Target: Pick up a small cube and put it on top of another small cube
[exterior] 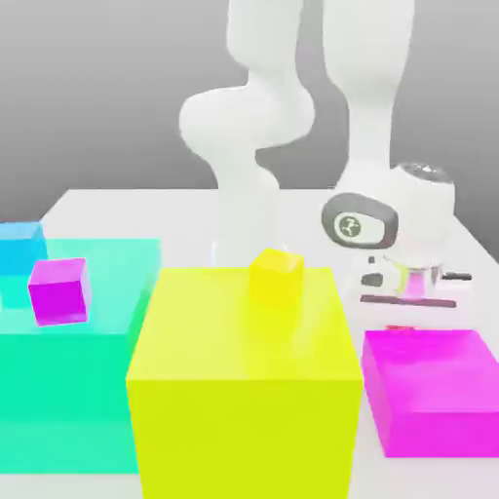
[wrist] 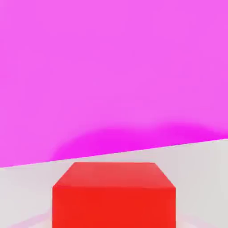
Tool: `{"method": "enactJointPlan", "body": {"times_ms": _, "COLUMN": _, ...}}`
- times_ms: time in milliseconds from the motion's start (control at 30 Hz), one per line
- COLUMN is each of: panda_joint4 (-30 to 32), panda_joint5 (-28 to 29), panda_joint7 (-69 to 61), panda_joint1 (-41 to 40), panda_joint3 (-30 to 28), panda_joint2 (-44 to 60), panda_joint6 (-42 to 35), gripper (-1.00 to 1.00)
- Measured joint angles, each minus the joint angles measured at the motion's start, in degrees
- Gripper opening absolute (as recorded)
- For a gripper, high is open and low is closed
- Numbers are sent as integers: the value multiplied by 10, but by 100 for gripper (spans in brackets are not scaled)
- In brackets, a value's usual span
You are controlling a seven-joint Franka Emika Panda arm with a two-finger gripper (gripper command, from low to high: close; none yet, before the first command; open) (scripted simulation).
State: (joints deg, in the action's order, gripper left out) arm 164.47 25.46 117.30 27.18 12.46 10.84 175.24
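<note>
Yellow, glossy and square-edged, 1 big block (exterior: 244,380) fills the foreground, a small yellow cube (exterior: 276,276) on top. Behind the flat magenta slab (exterior: 434,390), the tool (exterior: 409,297) is down at the bench (exterior: 127,205), shut; the small red cube (wrist: 113,196) sits right beneath it, grip unclear.

Smooth, glossy white plastic look on the arm (exterior: 244,127), with soft highlights along its rounded casings. Glossy, untextured faces on the big yellow block (exterior: 244,390); same finish on the small yellow cube (exterior: 276,276) atop it. Slightly translucent sheen on the teal block (exterior: 68,390) beside it. Uniform matt red on the small cube (wrist: 113,196). Smooth pale table (exterior: 136,210).
</note>
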Motion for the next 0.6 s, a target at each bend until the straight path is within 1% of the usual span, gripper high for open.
{"method": "enactJointPlan", "body": {"times_ms": 133, "panda_joint4": 15, "panda_joint5": -117, "panda_joint7": -86, "panda_joint1": -57, "panda_joint3": 86, "panda_joint2": -49, "panda_joint6": -33, "gripper": -100}}
{"method": "enactJointPlan", "body": {"times_ms": 233, "panda_joint4": 26, "panda_joint5": -212, "panda_joint7": -156, "panda_joint1": -56, "panda_joint3": 113, "panda_joint2": -88, "panda_joint6": -58, "gripper": -100}}
{"method": "enactJointPlan", "body": {"times_ms": 300, "panda_joint4": 33, "panda_joint5": -260, "panda_joint7": -192, "panda_joint1": -47, "panda_joint3": 119, "panda_joint2": -112, "panda_joint6": -76, "gripper": -100}}
{"method": "enactJointPlan", "body": {"times_ms": 400, "panda_joint4": 28, "panda_joint5": -299, "panda_joint7": -256, "panda_joint1": -42, "panda_joint3": 109, "panda_joint2": -124, "panda_joint6": -112, "gripper": -100}}
{"method": "enactJointPlan", "body": {"times_ms": 600, "panda_joint4": 20, "panda_joint5": -365, "panda_joint7": -411, "panda_joint1": 9, "panda_joint3": 120, "panda_joint2": -107, "panda_joint6": -185, "gripper": -100}}
